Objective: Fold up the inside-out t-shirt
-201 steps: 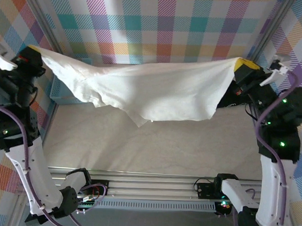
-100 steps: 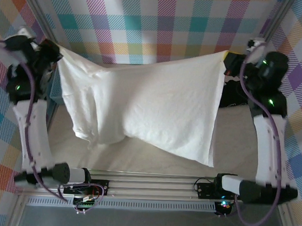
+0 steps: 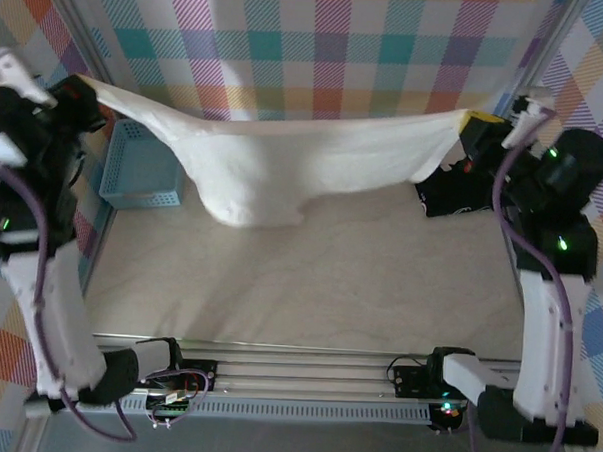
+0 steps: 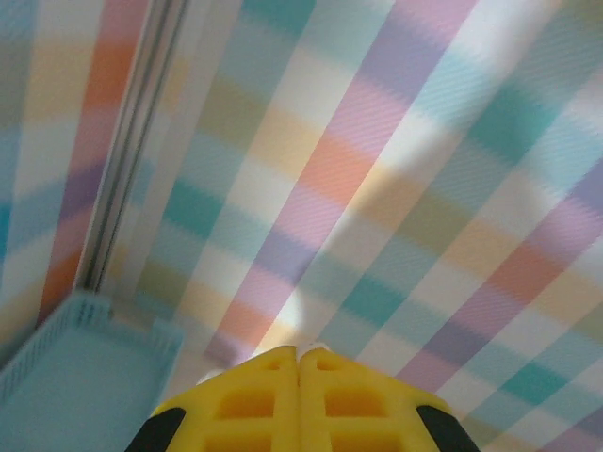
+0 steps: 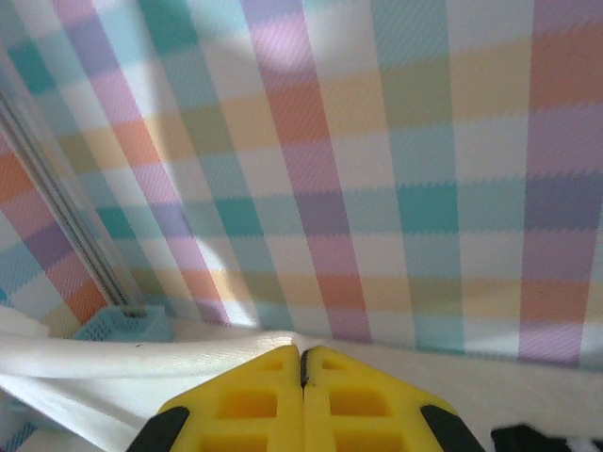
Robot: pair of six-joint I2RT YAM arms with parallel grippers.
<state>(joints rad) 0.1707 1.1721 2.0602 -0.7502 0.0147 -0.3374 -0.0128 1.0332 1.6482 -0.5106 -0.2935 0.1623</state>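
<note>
1. A white t-shirt [image 3: 304, 158] hangs in the air across the far side of a pale table [image 3: 309, 286], pulled into a long band between two robot arms.
2. The left hand [image 4: 299, 351] is clenched on one end of the shirt. From above, the cloth runs straight up to it. At the wrist, its yellow fingers [image 4: 250, 405] press flat together with a sliver of white at the tips.
3. The right hand [image 5: 301, 351] is clenched on the other end. Its fingers are shut, and white cloth trails away below and to the left.
4. The upper edge of the shirt is drawn nearly taut. The middle sags in a soft, rounded pouch left of centre, low over the table; whether it touches cannot be told.
5. Progress, as a judgement: this looks like an early stage. The shirt is lifted and spread, but no fold is laid and nothing lies flat. Setting it down, smoothing it and folding it all remain. Which side faces out cannot be told.
6. The shirt is thin, limp cotton, creased along its length and bunched where it droops.
7. A blue basket [image 3: 139, 164] of rigid plastic mesh sits at the far left, just behind the shirt.
8. A black garment [image 3: 461, 198] with small white marks lies folded at the far right, near the right hand.
9. A pastel plaid backdrop [image 3: 319, 47] lines the walls.
</note>
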